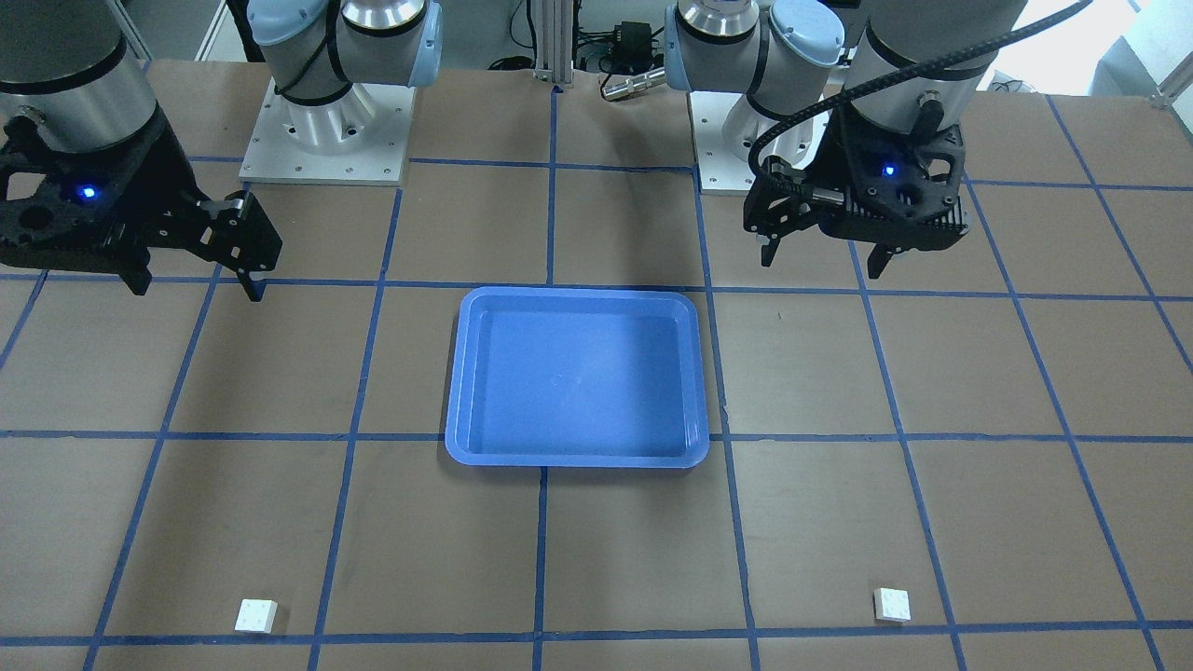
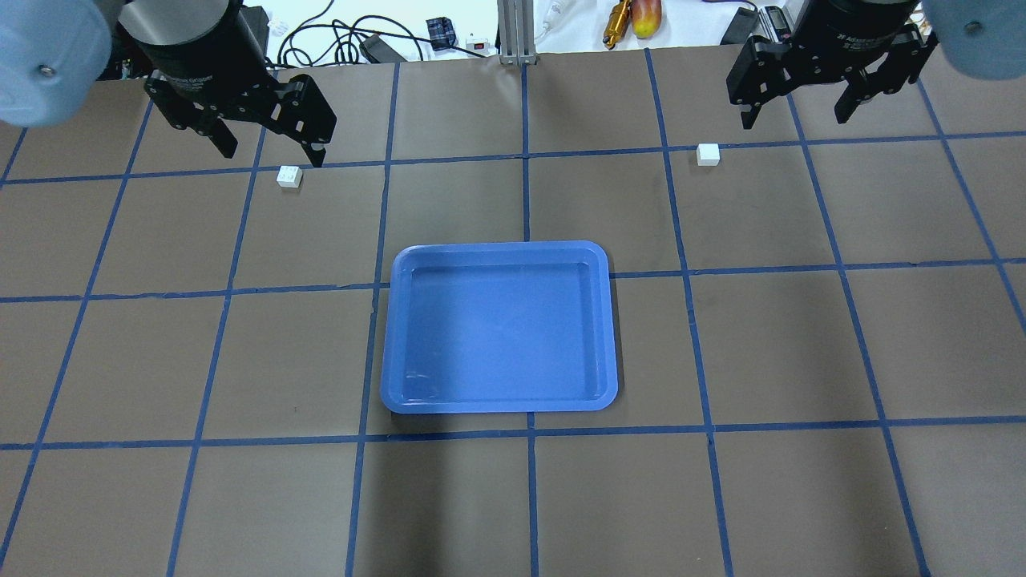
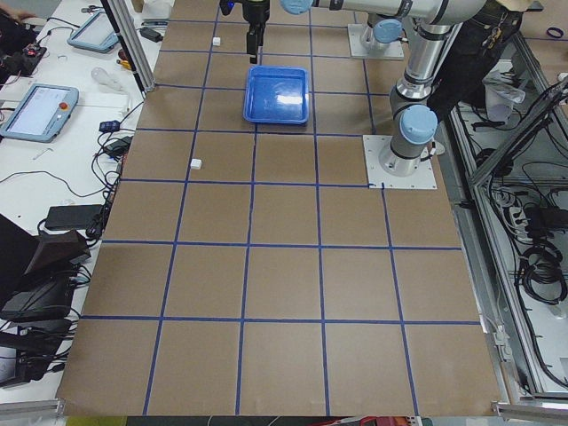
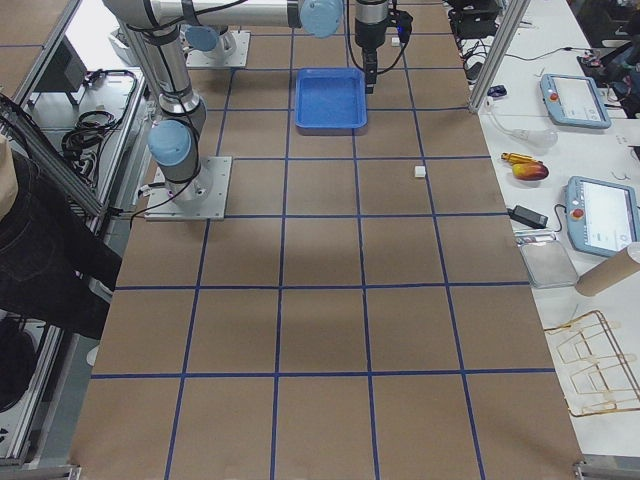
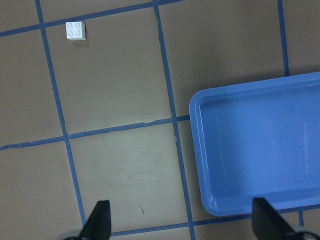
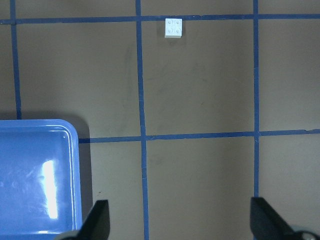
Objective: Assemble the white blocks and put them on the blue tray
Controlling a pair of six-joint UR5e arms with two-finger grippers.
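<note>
The two white blocks lie apart on the table. One (image 2: 288, 176) is on my left side and shows in the left wrist view (image 5: 75, 30). The other (image 2: 708, 154) is on my right and shows in the right wrist view (image 6: 173, 27). The blue tray (image 2: 501, 328) lies between them, nearer to me, with nothing in it. My left gripper (image 2: 272, 152) is open, empty and held high over the table (image 1: 820, 264). My right gripper (image 2: 795, 119) is also open, empty and held high (image 1: 197, 287). Neither touches a block.
Brown table with a grid of blue tape lines (image 2: 529, 160). The arm bases (image 1: 326, 130) stand at the robot's edge. Cables and small tools (image 2: 633, 20) lie beyond the far edge. Tablets (image 4: 585, 100) lie on side benches.
</note>
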